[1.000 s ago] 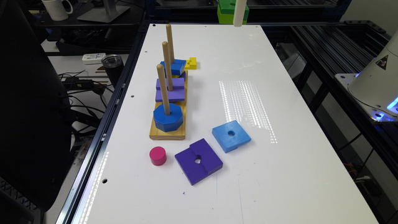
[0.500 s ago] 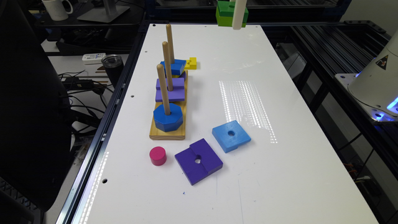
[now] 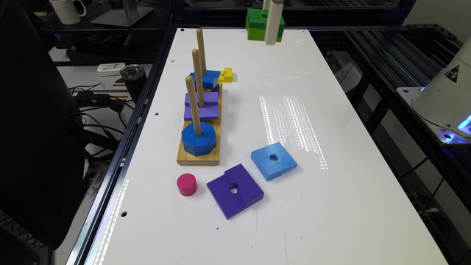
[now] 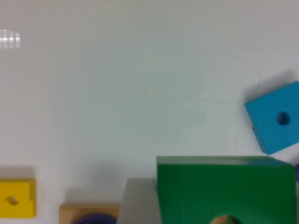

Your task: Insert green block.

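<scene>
White table (image 3: 331,206), green block (image 3: 259,24) held aloft in gripper (image 3: 271,25)

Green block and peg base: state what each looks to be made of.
Green block: probably painted wood, matte, dark green over lime; paint hides any grain, so the chunky sawn shape is the only hint.
Peg base: bare light wood with a slight sheen, tan colour and faint grain, like its pegs.

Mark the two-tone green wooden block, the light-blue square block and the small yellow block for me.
Two-tone green wooden block (image 3: 260,23), exterior view, dark green upper layer.
Light-blue square block with a centre hole (image 3: 265,162), exterior view, top face beside the hole.
Small yellow block (image 4: 21,192), wrist view, top face.
</scene>
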`<action>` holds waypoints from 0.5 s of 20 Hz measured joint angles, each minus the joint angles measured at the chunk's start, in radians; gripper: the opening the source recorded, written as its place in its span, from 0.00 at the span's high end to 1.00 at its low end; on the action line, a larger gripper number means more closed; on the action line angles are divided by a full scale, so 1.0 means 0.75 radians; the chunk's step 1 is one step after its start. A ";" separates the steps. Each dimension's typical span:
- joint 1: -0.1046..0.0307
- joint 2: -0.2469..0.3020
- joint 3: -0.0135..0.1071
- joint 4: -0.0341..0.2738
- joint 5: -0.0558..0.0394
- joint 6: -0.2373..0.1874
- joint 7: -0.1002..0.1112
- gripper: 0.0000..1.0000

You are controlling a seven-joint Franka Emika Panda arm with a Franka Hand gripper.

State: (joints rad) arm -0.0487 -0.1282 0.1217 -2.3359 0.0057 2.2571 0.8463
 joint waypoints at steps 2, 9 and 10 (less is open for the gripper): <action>0.000 0.030 0.019 0.030 0.000 0.000 0.019 1.00; 0.000 0.134 0.082 0.137 0.000 0.000 0.081 1.00; 0.000 0.147 0.090 0.151 0.000 0.000 0.089 1.00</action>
State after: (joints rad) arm -0.0487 -0.0182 0.1890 -2.2224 0.0054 2.2571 0.9133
